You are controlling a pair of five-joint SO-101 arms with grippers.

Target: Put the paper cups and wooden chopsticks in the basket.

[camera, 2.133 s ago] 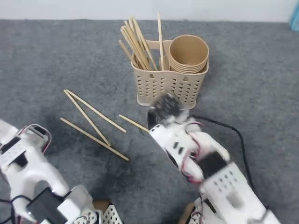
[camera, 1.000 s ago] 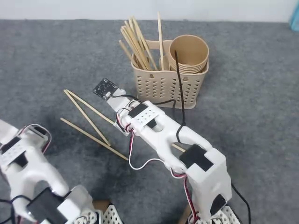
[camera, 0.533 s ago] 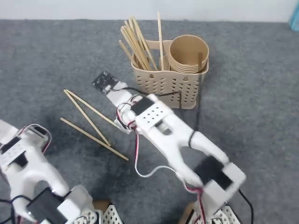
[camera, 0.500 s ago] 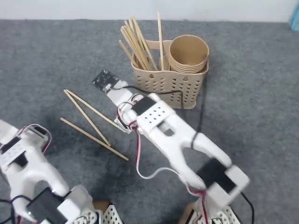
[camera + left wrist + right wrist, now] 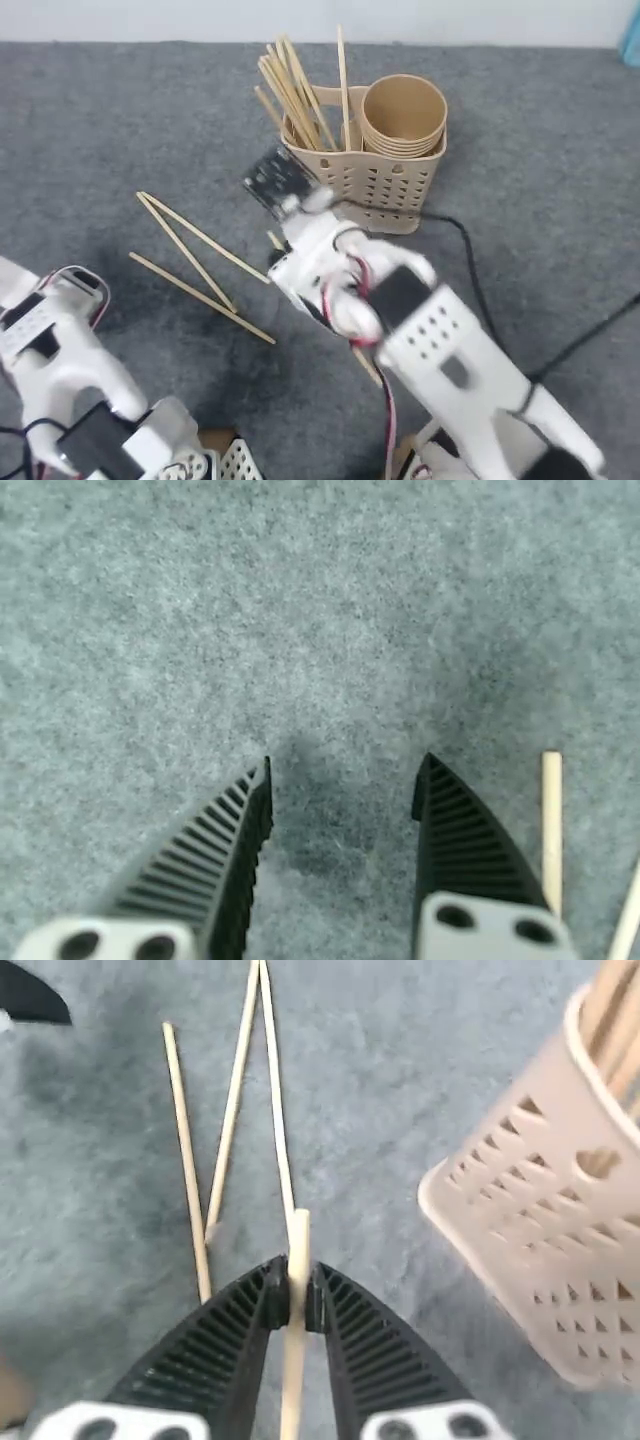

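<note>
a: one chopstick [image 5: 296,1245] is mostly hidden in the high view. the right arm [image 5: 420,330] covers its middle. only a short end shows near the basket [image 5: 365,185] and a stub shows behind the wrist.
b: jaws?
a: from the wrist, the right gripper [image 5: 294,1282] is clamped on that chopstick. the stick runs between the ribbed fingers and its tip reaches past them. cannot tell whether it is lifted off the carpet [image 5: 120,120].
b: arm pose?
a: the right arm is stretched forward and low across the middle, its wrist just beside the basket's front wall. the left arm [image 5: 60,370] is folded at the near corner and partly cut off by the frame. the left gripper [image 5: 340,780] points down at bare carpet with its jaws apart, holding nothing. a stick end [image 5: 551,820] lies just beside one finger, the rest out of frame.
b: containers?
a: the basket is upright with two compartments. one holds a bundle of chopsticks [image 5: 295,95] standing and leaning. the other holds the stacked paper cups [image 5: 404,115], mouth up. the basket is cut off at the edge of the right wrist view.
b: on the floor?
a: three loose chopsticks [image 5: 190,250] lie on the carpet between the arms. two meet at a tip and the third lies nearer the arms.
</note>
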